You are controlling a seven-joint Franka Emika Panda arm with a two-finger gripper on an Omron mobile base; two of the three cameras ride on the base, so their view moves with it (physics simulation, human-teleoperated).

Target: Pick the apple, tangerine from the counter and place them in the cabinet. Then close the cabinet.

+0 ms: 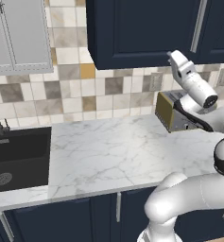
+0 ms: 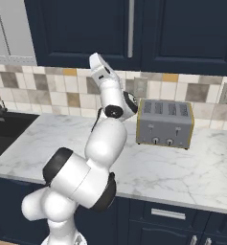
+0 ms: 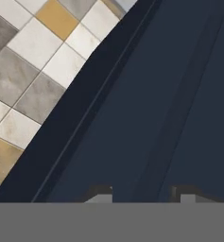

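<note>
Below the navy cabinet (image 1: 146,28), whose door with its silver handle (image 1: 198,26) looks closed, the gripper (image 3: 144,194) is raised toward the cabinet's underside, jaws open with nothing visible between them. Beside the toaster (image 2: 164,123), the worktop (image 1: 113,151) bears neither apple nor tangerine, so whether they are already inside cannot be told.

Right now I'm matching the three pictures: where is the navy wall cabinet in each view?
Left base view: the cabinet spans the top, centre to right.
Right base view: the cabinet runs along the top.
Hand view: the cabinet covers centre and right.
Shared landmark: the tiled backsplash.
</note>
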